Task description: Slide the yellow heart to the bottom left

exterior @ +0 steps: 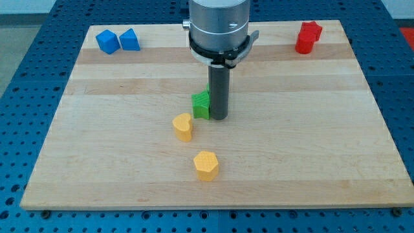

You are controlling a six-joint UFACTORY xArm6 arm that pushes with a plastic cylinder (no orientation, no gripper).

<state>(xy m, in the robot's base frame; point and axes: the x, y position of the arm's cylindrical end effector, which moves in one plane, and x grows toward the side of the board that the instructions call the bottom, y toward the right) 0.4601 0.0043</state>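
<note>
- Approach step: my tip (219, 118), a bare rod with no jaws and holding nothing, touches a green block (202, 104).
- Yellow heart (183, 126) untouched.
- Next: get up-right of heart, push down-left, missing the yellow hexagon (206, 166).

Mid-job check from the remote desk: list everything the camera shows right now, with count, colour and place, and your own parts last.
Blue blocks: two, blue, view's top left, side by side.
Red blocks: two, red, view's top right.
Green blocks: two, green, centre, partly behind the rod.
Yellow heart: one, yellow, just below-left of the green blocks.
Yellow hexagon: one, yellow, toward the view's bottom, centre.
Table top: one, light wood.
My tip: one, dark rod end, against a green block's right side.
</note>
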